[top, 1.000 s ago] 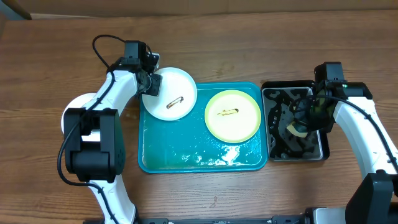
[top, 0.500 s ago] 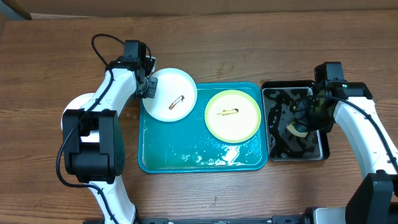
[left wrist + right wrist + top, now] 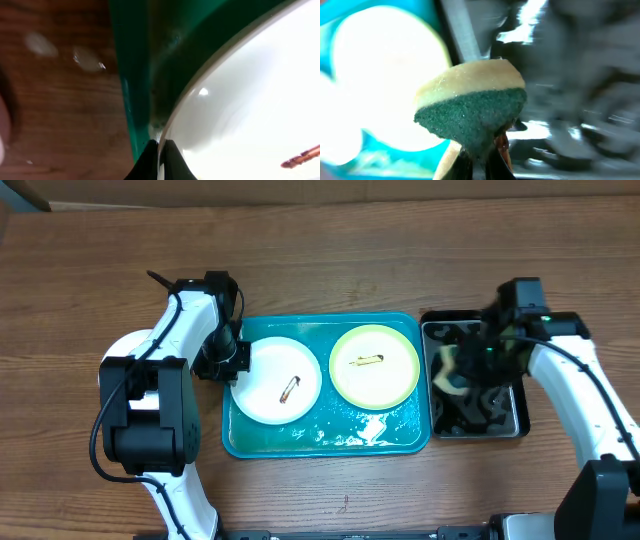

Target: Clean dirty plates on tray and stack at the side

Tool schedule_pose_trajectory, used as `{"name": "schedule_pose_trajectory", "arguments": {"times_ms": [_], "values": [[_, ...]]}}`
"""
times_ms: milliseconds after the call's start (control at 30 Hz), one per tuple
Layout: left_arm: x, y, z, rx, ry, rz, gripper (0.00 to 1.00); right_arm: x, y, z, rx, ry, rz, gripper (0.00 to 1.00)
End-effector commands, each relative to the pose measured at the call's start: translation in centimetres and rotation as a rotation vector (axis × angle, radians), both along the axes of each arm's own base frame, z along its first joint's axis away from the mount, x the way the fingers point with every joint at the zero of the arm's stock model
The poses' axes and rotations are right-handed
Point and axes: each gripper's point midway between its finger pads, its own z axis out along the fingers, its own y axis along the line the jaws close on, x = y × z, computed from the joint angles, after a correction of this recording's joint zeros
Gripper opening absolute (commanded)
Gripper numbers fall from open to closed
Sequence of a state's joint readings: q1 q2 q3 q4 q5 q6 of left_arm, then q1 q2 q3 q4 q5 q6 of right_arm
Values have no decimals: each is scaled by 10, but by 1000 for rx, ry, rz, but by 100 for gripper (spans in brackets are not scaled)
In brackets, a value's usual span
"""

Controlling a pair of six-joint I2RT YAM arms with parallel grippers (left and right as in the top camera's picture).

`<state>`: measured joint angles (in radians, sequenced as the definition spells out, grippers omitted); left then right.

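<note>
On the tray (image 3: 330, 442), the white plate (image 3: 265, 375) at 9 o'clock and the yellow-green plate (image 3: 375, 385) at 2 o'clock are both smeared and unstacked, the left gripper (image 3: 159, 152) clamped on the white plate's rim, the right gripper (image 3: 479, 150) pinching a sponge (image 3: 470, 110) at 3 o'clock.

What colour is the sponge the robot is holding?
The sponge is green underneath, pale yellow on top; clearest in right wrist view.

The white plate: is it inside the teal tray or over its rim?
Inside: overhead, the white plate sits wholly within the rim of the tray, its left edge pinched by the left gripper.
</note>
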<state>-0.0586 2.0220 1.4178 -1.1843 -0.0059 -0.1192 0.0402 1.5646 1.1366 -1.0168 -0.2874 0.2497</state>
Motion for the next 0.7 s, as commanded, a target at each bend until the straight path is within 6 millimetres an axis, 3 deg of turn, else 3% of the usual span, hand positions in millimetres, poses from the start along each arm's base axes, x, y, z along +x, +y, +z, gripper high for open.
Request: {"name": "schedule_pose_trajectory", "arguments": {"times_ms": [0, 233, 333, 500, 667], "values": [[-9, -7, -3, -36, 43, 53, 4, -7, 69, 16, 215, -44, 195, 4], [-17, -13, -1, -63, 76, 60, 4, -16, 167, 32, 287, -170, 405, 4], [-17, -14, -1, -65, 76, 60, 4, -20, 200, 34, 285, -219, 440, 4], [-19, -14, 0, -67, 86, 61, 4, -28, 238, 21, 267, -238, 458, 4], [-20, -14, 0, -66, 91, 66, 4, -39, 272, -3, 292, -203, 479, 4]]}}
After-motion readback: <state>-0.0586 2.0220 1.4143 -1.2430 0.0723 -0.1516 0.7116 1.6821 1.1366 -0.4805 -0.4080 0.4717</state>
